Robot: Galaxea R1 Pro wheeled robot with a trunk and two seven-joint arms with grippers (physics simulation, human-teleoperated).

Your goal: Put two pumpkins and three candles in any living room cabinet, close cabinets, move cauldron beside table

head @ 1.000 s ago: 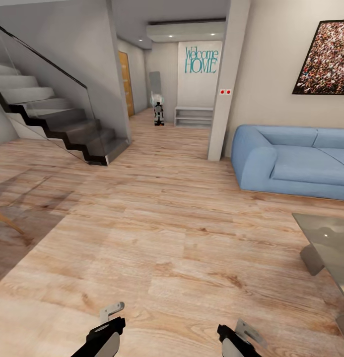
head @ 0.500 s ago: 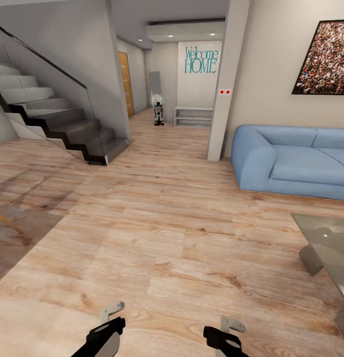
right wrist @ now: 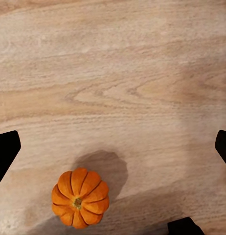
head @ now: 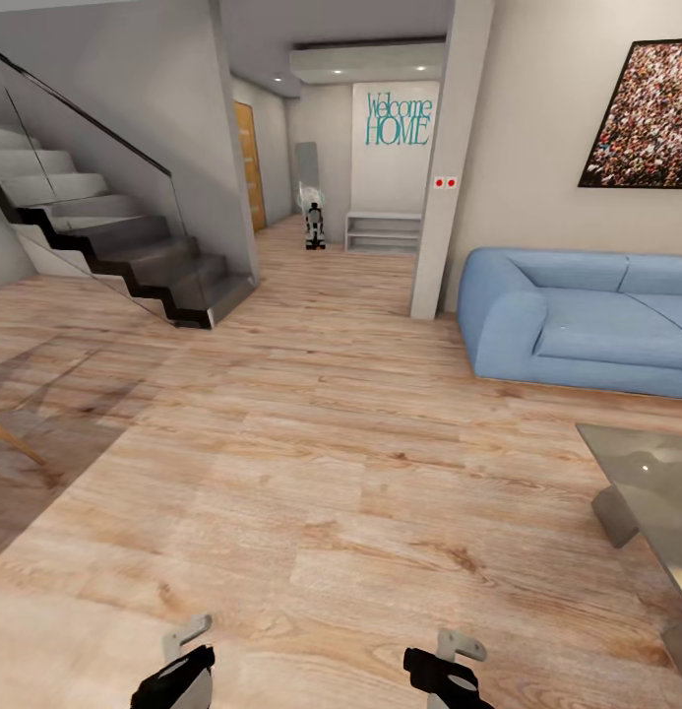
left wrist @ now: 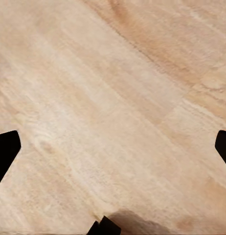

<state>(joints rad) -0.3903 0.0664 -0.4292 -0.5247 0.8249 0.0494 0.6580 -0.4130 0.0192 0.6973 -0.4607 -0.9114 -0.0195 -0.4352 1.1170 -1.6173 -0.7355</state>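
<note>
One small ribbed orange pumpkin (right wrist: pixel 80 198) with a short stem sits on the wooden floor in the right wrist view. My right gripper (right wrist: pixel 113 147) hangs above the floor beside it, open, with its dark fingertips (right wrist: pixel 5 152) spread wide and nothing between them. In the head view the right gripper (head: pixel 457 648) is at the bottom edge. My left gripper (head: pixel 183 640) is low at the bottom left. It is open over bare floorboards in the left wrist view (left wrist: pixel 113 147). A corner of the low glossy table (head: pixel 651 473) shows at the right.
A blue sofa (head: pixel 577 320) stands against the right wall behind the table. A white pillar (head: pixel 454 158) rises left of it. Stairs with a glass rail (head: pixel 134 246) fill the left. A wide stretch of wooden floor (head: pixel 311 443) lies ahead, leading to a hallway.
The left gripper has dropped lower and further left in the head view. The right gripper turned and shifted left a second ago and has held still since.
</note>
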